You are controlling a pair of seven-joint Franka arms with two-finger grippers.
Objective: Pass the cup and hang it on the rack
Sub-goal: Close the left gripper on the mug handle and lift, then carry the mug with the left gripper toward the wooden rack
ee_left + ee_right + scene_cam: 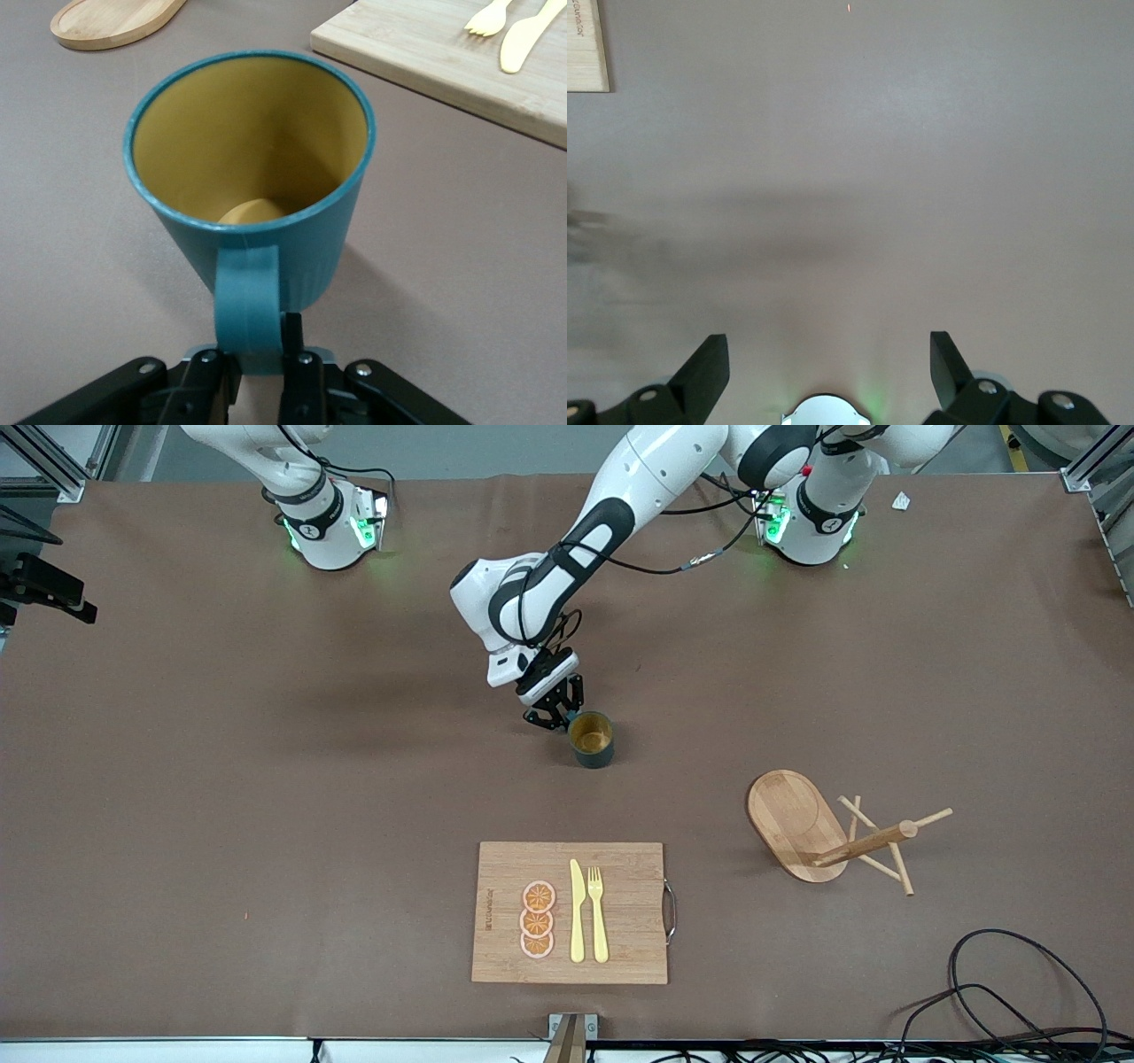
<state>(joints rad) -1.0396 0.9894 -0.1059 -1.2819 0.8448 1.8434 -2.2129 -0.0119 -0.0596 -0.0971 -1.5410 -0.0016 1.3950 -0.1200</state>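
Observation:
The dark teal cup (592, 740) with a mustard-yellow inside stands upright on the brown table, about mid-table. My left gripper (556, 713) is down beside it, on the side toward the robots' bases. In the left wrist view the cup (248, 177) fills the frame and my left gripper (257, 341) is shut on its handle (246, 301). The wooden rack (864, 841) stands toward the left arm's end, nearer the front camera than the cup; its oval base (115, 18) lies flat. My right gripper (828, 363) is open over bare table, at the left edge of the front view.
A wooden cutting board (571, 912) with a yellow knife, a fork and orange slices lies nearer the front camera than the cup. Its edge (443, 62) shows in the left wrist view. Black cables (1019, 992) loop by the front edge at the left arm's end.

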